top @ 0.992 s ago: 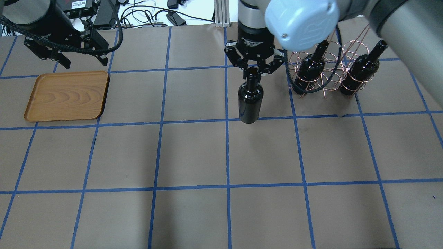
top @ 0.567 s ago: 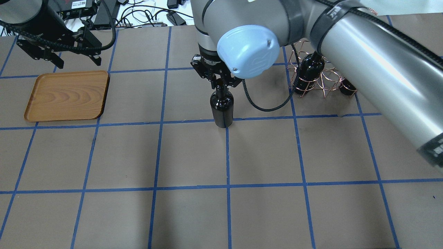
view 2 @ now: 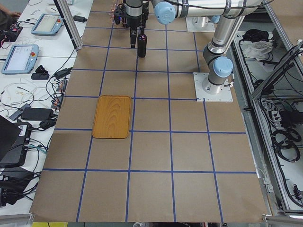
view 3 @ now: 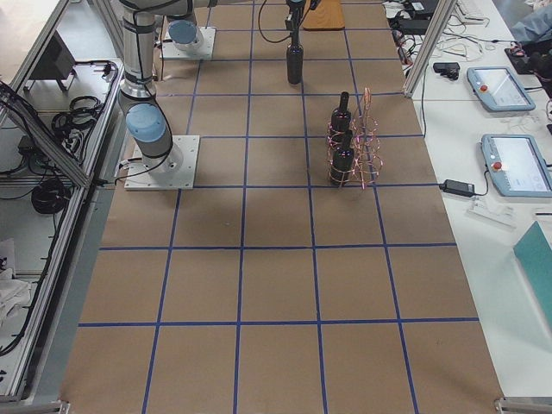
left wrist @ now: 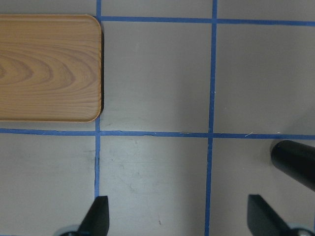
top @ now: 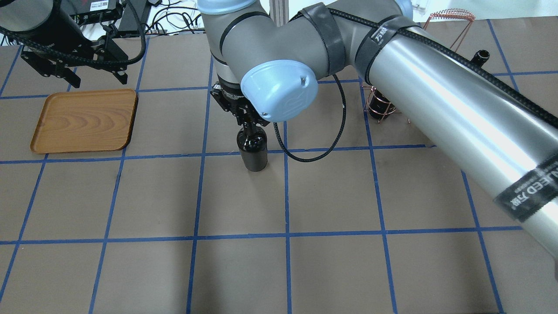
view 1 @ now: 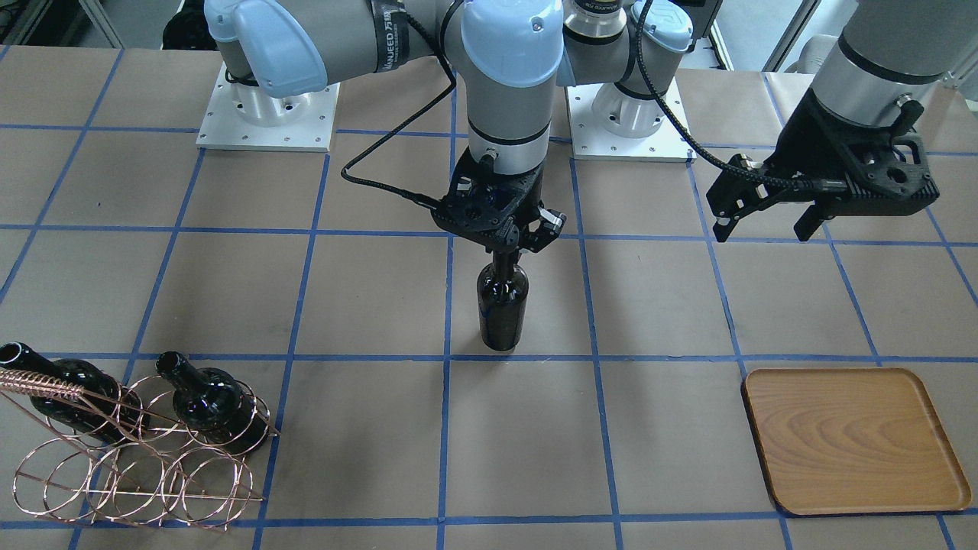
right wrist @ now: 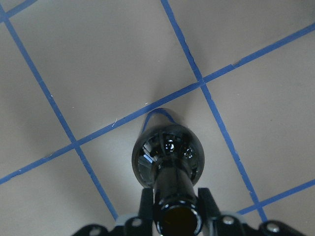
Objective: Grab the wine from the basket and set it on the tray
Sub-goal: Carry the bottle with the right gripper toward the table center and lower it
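My right gripper [view 1: 500, 246] is shut on the neck of a near-black wine bottle [view 1: 502, 305] and holds it upright near the table's middle. I cannot tell whether its base touches the table. It also shows in the overhead view [top: 253, 150] and the right wrist view [right wrist: 167, 157]. The wooden tray [top: 83, 120] lies empty at the table's left. My left gripper [top: 99, 80] is open and empty, hovering just behind the tray. The copper wire basket [view 1: 137, 466] holds two more bottles [view 1: 210, 401]. In the overhead view it is mostly hidden by my right arm.
The table is brown paper with a blue tape grid. The left wrist view shows the tray's corner [left wrist: 44, 64] and the held bottle's base [left wrist: 295, 162] at the right edge. Cables and electronics [top: 130, 13] lie beyond the far edge.
My right gripper has carried the bottle leftward, away from the basket and toward the tray. My left gripper shifted slightly left early on and stays open.
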`<state>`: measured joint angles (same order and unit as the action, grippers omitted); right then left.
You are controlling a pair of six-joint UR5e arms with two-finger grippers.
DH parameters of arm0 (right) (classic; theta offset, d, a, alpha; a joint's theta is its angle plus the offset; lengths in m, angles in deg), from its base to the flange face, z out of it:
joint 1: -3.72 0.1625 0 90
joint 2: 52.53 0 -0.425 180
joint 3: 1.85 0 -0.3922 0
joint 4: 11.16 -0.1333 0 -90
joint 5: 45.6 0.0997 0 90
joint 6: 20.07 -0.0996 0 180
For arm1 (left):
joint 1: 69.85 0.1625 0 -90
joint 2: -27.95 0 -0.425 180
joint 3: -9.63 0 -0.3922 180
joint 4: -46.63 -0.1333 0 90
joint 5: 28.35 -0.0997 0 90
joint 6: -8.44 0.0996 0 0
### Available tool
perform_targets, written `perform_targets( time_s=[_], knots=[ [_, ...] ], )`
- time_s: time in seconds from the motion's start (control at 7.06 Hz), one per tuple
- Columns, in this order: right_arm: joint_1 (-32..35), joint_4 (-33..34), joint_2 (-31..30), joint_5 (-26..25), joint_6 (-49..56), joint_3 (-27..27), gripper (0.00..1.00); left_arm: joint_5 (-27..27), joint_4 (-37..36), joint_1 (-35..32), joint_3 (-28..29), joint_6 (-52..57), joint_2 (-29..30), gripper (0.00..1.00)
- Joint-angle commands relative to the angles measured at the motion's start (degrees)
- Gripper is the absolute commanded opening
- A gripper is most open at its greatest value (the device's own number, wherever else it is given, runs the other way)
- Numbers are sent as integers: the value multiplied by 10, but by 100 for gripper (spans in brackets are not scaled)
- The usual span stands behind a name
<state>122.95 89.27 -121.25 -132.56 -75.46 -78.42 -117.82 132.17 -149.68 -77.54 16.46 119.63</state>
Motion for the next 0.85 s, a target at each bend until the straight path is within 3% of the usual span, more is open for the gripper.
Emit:
perform_targets(
  time_s=[0.0, 0.71],
  knots=[
    [14, 7, 5, 1, -20, 5, 4, 1, 2, 1, 0, 0, -1, 100],
    [15, 26, 20, 8, -26, 17, 5, 0, 3, 1, -2, 0, -1, 100]
  ],
)
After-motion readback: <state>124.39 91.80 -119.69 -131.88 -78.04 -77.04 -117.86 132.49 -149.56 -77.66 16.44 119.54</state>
